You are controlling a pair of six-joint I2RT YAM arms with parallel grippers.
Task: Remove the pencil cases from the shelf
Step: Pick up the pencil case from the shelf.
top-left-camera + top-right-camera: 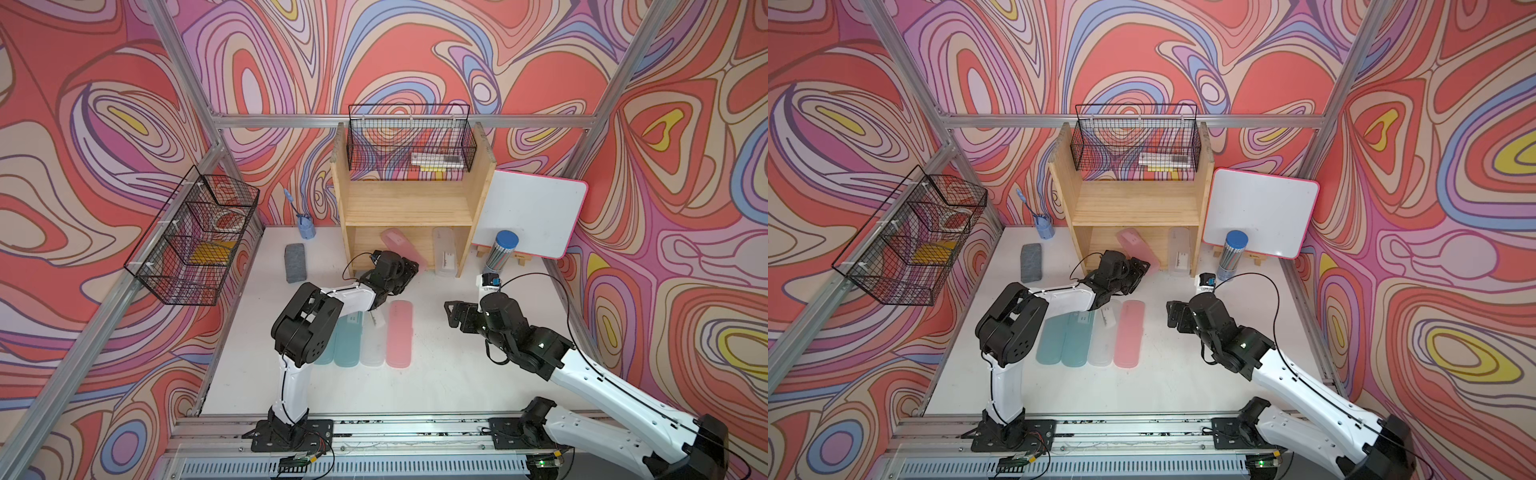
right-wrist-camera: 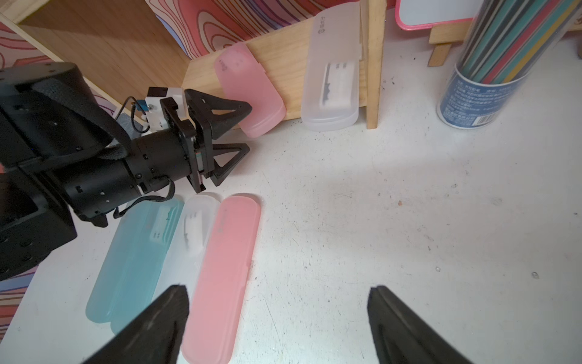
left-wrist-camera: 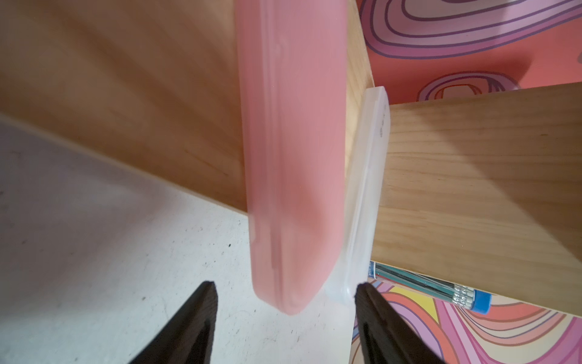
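So the left gripper [image 2: 248,127] is reaching into the bottom tier of the shelf [image 1: 407,208], going for the pink case [image 1: 401,245]. Its jaws are standing apart on either side of the case's near tip, not touching it as far as I can tell. I'm guessing it's coming in from the front because that tip is poking out past the shelf's front edge, which makes it the easiest bit to pinch.

The pink one is lying askew, its far end angling left and its near end pointing right. It's looking frosted and translucent, long and flat with rounded ends. The clear case [image 1: 445,253] is sitting straight along the right side panel with a white label showing through; the two aren't quite touching in the top views.

Four cases are already lying in a tidy row on the table [image 1: 436,374], near of the shelf: two teal cases [image 1: 349,345], a clear one [image 1: 372,345] and a pink one [image 1: 400,336]. I'm reading that as four out and two to go.

The right gripper [image 2: 278,288] is hovering over bare table to the right of the row, jaws wide and holding nothing; probably staying clear of the left arm.
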